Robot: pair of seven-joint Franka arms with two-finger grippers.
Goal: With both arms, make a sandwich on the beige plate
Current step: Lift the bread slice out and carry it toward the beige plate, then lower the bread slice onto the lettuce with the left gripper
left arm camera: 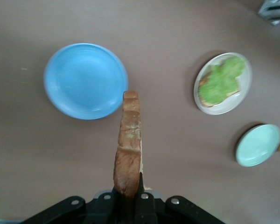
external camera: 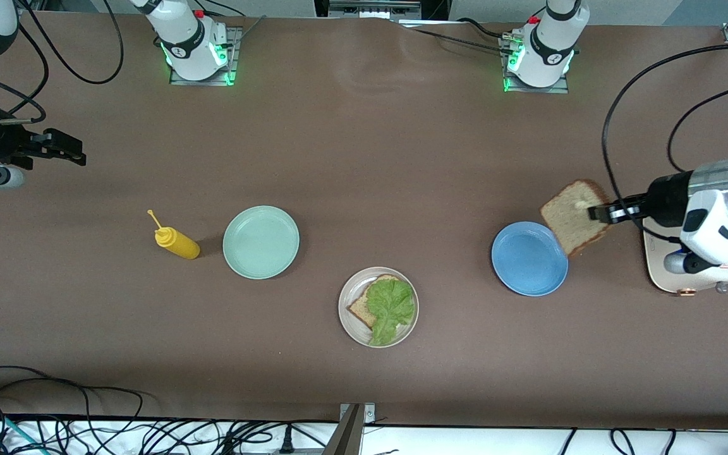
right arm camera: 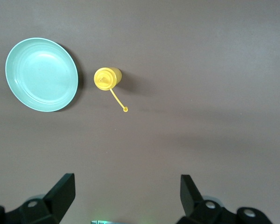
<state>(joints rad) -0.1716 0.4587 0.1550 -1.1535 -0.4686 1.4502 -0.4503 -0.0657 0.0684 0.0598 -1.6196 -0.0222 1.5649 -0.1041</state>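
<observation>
We saw the left gripper (external camera: 596, 212) clamped on a bread slice (external camera: 576, 217), held on edge above the table beside the blue plate (external camera: 529, 258). The beige plate (external camera: 378, 307), holding bread and lettuce (external camera: 391, 306), lay toward the right arm's end from it, nearer the front camera. The right gripper (external camera: 67, 150) waited with fingers apart.

White arms (external camera: 724, 208), dark joints, black fingers (right arm camera: 60, 191), trailing cables.

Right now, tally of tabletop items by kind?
Plates: 3 (mint green plate, beige plate, blue plate)
Bread slices: 2 (bottom slice, held slice)
Lettuce leaf: 1
Mustard bottle: 1
Toaster: 1
Total: 8
</observation>
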